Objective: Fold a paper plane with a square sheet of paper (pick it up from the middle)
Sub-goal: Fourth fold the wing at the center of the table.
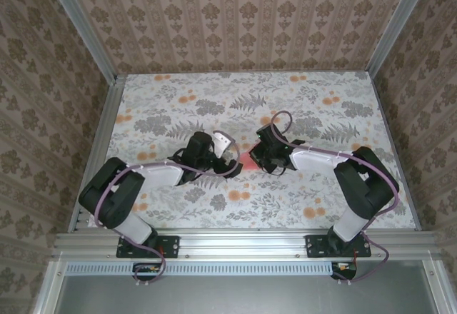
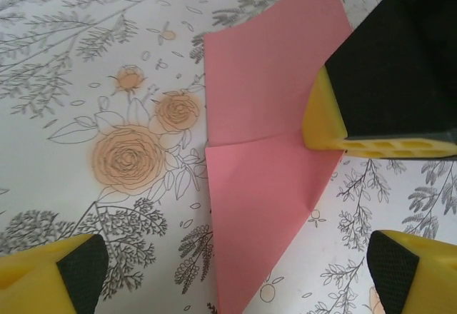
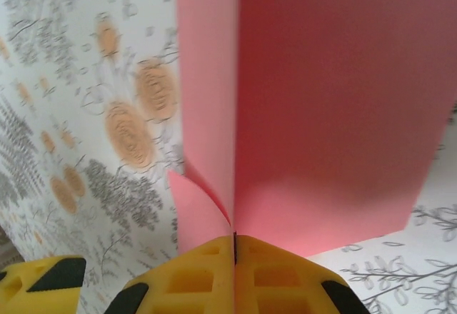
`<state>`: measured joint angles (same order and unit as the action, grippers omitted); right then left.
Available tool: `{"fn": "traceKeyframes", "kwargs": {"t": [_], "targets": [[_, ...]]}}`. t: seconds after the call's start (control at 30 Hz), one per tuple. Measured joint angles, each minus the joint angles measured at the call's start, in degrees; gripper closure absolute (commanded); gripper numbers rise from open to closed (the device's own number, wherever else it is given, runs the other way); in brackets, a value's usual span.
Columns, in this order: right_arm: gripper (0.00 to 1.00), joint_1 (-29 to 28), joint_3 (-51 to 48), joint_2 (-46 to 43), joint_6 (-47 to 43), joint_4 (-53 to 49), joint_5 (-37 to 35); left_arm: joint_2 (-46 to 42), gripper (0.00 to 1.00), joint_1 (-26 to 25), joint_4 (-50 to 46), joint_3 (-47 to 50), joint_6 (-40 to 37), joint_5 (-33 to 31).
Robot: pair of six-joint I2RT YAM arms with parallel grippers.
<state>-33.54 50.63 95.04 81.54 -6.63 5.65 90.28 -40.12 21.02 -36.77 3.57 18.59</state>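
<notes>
The salmon-pink square sheet of paper [image 2: 264,150] is folded into a long pointed shape with a crease across its middle. Its tip points toward my left wrist camera. My right gripper [image 3: 234,246] is shut on the paper's edge, and the paper [image 3: 321,114] rises from its jaws as two folded layers. In the left wrist view the right gripper's yellow and black fingers [image 2: 378,93] press on the sheet's right side. My left gripper [image 2: 239,275] is open, its fingertips straddling the pointed end without touching it. From above, both grippers [image 1: 227,148] [image 1: 260,155] meet over the paper [image 1: 251,161] at mid-table.
The flowered tablecloth [image 1: 214,100] covers the whole table, with orange printed blossoms [image 2: 128,158] beside the sheet. Metal frame rails [image 1: 100,135] and wallpapered walls close in the sides and back. Both arm bases stand at the near edge.
</notes>
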Motion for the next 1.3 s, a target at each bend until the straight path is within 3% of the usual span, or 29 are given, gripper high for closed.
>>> {"fn": "traceKeyframes", "kwargs": {"t": [0.23, 0.5, 0.67, 0.93, 1.1, 1.23, 1.3], "targets": [[1.00, 0.9, -1.2, 0.1, 4.4, 0.8, 2.2, 5.4, 0.31, -1.2, 3.2, -0.9, -6.9, 4.2], [1.00, 1.0, -1.4, 0.1, 6.8, 1.2, 4.0, 9.7, 0.38, -3.0, 7.2, -1.3, -15.7, 4.5], [1.00, 1.0, -1.4, 0.1, 7.4, 1.2, 4.1, 11.6, 0.48, -3.5, 8.5, -2.5, -20.5, 4.1], [1.00, 1.1, -1.4, 0.0, 8.6, 1.2, 4.3, 13.1, 0.61, -3.7, 10.4, -3.0, -24.1, 2.9], [1.00, 1.5, -1.4, -0.5, 9.1, 1.2, 5.2, 13.4, 0.63, -4.2, 10.7, -3.1, -25.6, 2.2], [0.98, 1.7, -1.4, -0.6, 9.7, 1.3, 5.7, 14.4, 0.73, -4.3, 11.0, -3.1, -26.4, 1.5], [0.93, 1.8, -1.4, -0.6, 10.0, 1.6, 6.1, 14.6, 0.79, -4.5, 11.3, -3.1, -26.7, 1.1]]}}
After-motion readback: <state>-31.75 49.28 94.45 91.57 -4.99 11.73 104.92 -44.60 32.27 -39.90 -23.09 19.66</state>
